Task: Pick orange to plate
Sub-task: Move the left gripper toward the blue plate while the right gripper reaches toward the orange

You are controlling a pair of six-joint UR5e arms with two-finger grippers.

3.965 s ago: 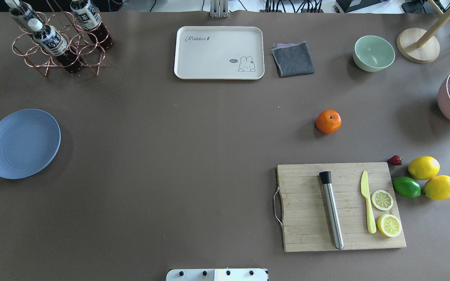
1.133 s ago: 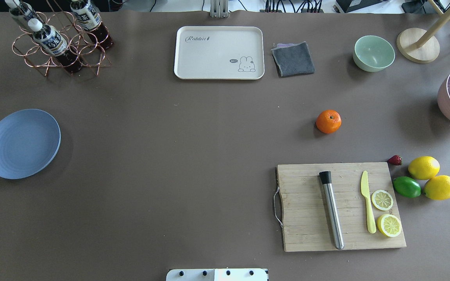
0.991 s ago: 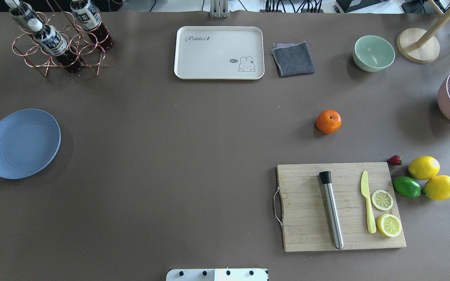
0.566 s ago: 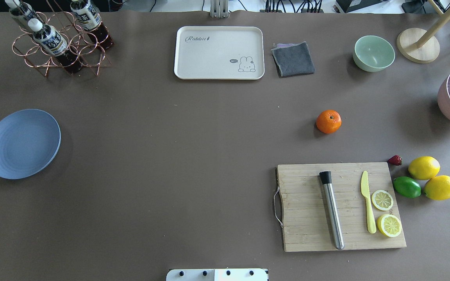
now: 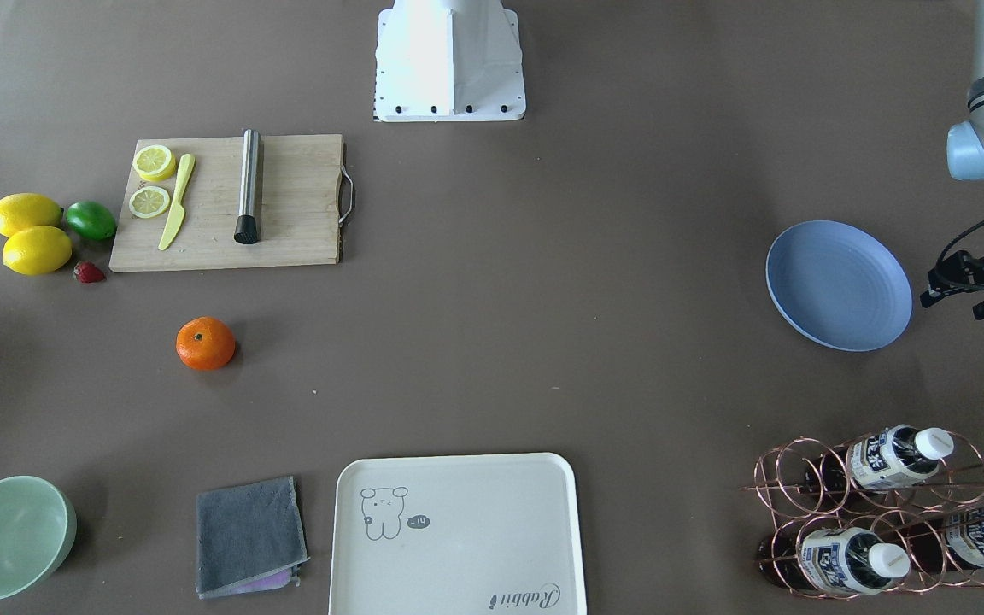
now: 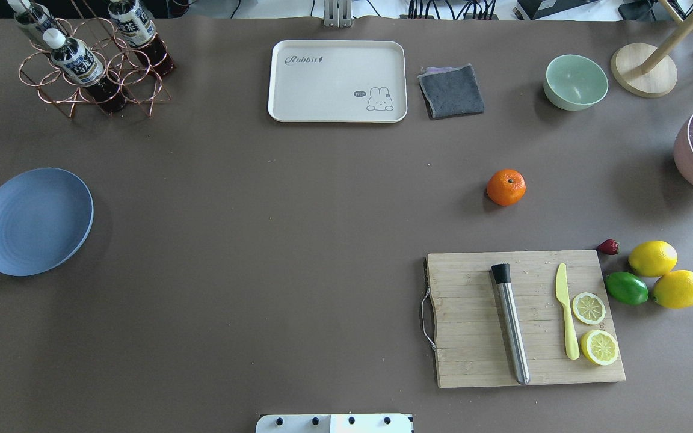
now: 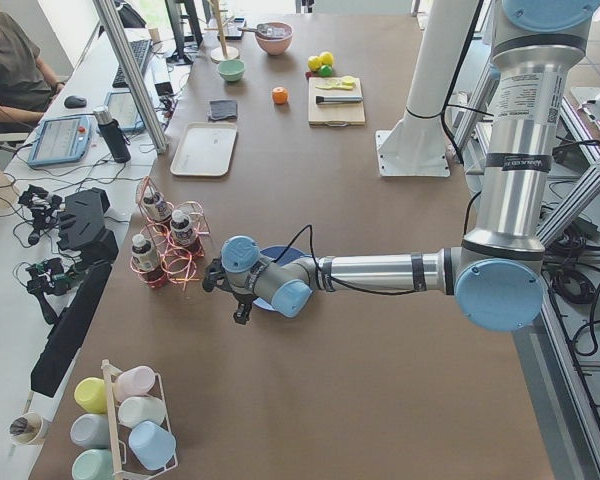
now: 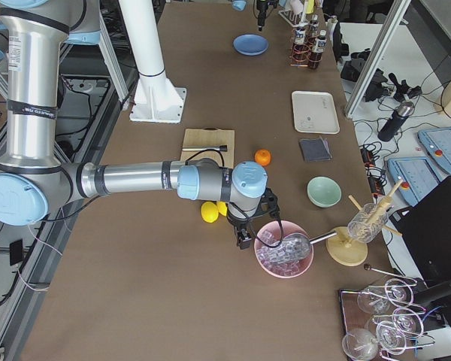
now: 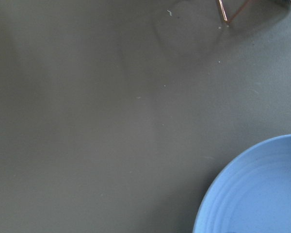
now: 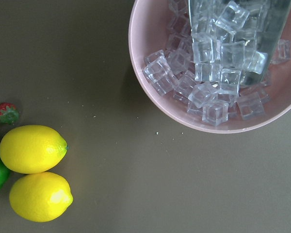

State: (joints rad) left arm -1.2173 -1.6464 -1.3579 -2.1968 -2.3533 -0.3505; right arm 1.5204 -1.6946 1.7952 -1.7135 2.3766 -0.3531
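The orange (image 6: 506,187) sits alone on the brown table right of centre, just beyond the cutting board; it also shows in the front view (image 5: 205,343). The periwinkle plate (image 6: 33,221) lies empty at the far left. My left gripper (image 7: 228,295) hovers low at the plate's outer edge; its wrist view holds only a slice of the plate (image 9: 252,194), and its jaws are wide open, though I cannot tell whether they are moving. My right gripper (image 8: 248,229) hangs by the pink ice bowl, far from the orange, open and empty.
A cutting board (image 6: 467,300) carries a muddler, a yellow knife and lemon slices. Two lemons (image 6: 652,258), a lime (image 6: 626,288) and a strawberry (image 6: 608,246) lie beside it. At the back stand a cream tray (image 6: 322,90), grey cloth (image 6: 452,90), green bowl (image 6: 575,81) and bottle rack (image 6: 91,66).
A small dark tip of the left arm has appeared at the overhead view's left edge beside the plate. Orange and plate have not moved.
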